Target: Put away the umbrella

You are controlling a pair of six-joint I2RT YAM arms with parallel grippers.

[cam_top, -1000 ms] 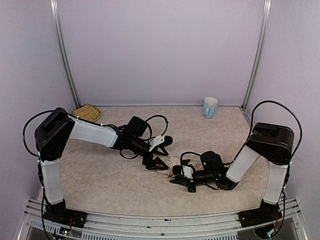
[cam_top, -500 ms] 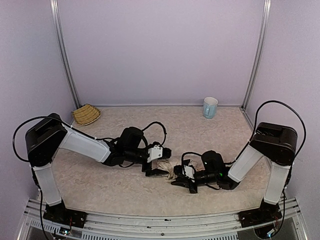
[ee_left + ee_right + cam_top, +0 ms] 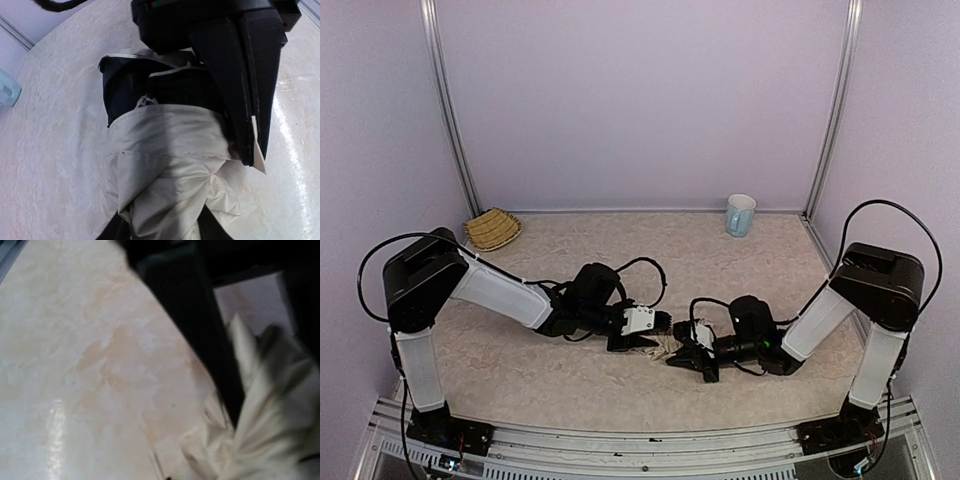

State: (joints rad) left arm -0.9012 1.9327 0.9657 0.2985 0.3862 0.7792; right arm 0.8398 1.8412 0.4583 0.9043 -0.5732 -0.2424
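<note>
Presently the umbrella (image 3: 165, 165), a crumpled cream bundle, lies between the left claw (image 3: 656, 336) and right claw (image 3: 690, 355), both grasping it.

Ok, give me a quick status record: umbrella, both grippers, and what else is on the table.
umbrella: collapsed, cream canopy bunched, lying on the table near the front middle
left gripper: low on the table, jaws around the canopy; firm grip not confirmed
right gripper: shut, pinching canopy fabric at the other end
basket: far left corner, apart from both arms
mug: far right, upright
stowed: not yet
</note>
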